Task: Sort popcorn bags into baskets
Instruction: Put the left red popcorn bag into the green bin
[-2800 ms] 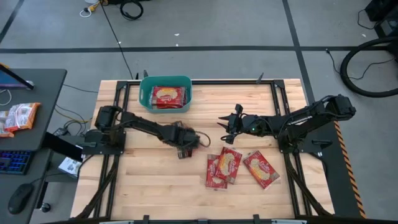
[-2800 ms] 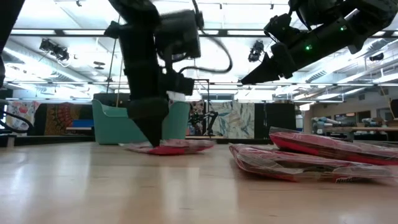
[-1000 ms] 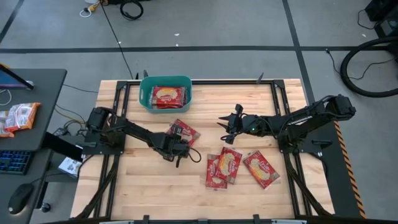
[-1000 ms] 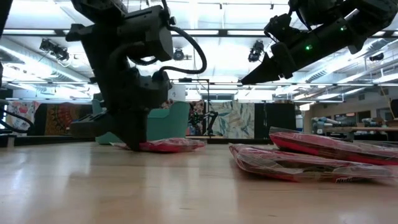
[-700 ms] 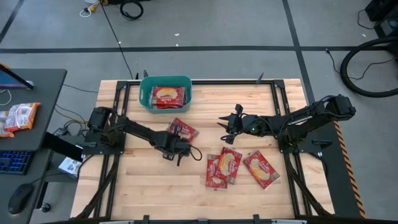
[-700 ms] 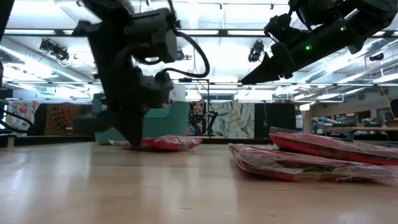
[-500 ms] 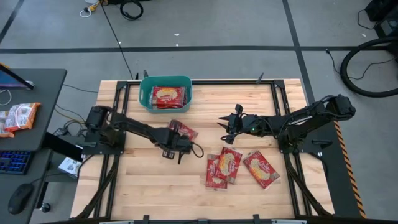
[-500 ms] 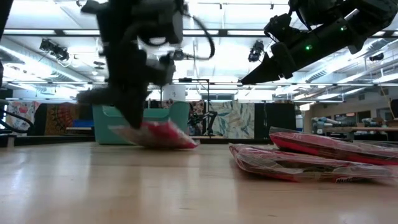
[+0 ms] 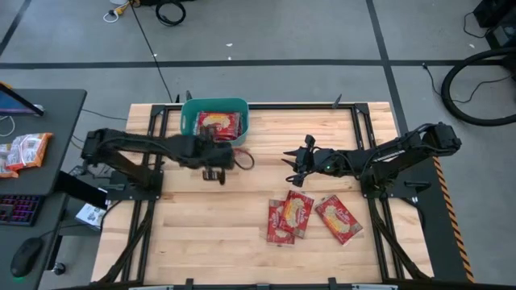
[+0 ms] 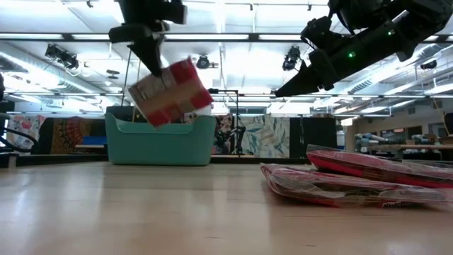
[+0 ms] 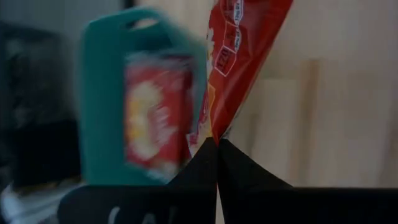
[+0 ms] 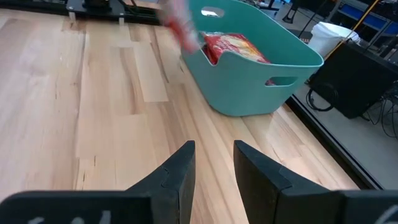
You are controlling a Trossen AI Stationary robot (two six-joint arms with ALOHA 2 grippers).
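Note:
My left gripper [image 10: 151, 58] is shut on a red popcorn bag [image 10: 170, 92] and holds it in the air just in front of the teal basket [image 10: 159, 142]. In the high view the left gripper [image 9: 221, 158] is beside the basket's near right corner. The basket [image 9: 214, 121] holds red bags [image 9: 218, 125] lying flat on its bottom. Three more bags [image 9: 300, 213] lie flat on the table, partly overlapping. My right gripper [image 9: 292, 161] hovers open above the table's middle, touching nothing. My left gripper pinches an edge of the red bag [image 11: 214, 127] between its two shut fingers [image 11: 236, 165]. The fingers slant down from above. The bag [image 10: 180, 88] hangs tilted below them, lifted clear of the table.
The three loose bags [image 10: 354, 177] lie right of the table's middle, below the right arm. Bare wood lies between them and the basket [image 12: 249, 74]. A side desk [image 9: 32, 153] with a keyboard and snack packets stands left of the table.
My left gripper has taken hold of the bag that lay on the table. It has risen and gone toward the far edge and the basket, turning as it rose. The bag has been lifted clear and now hangs tilted in the air.

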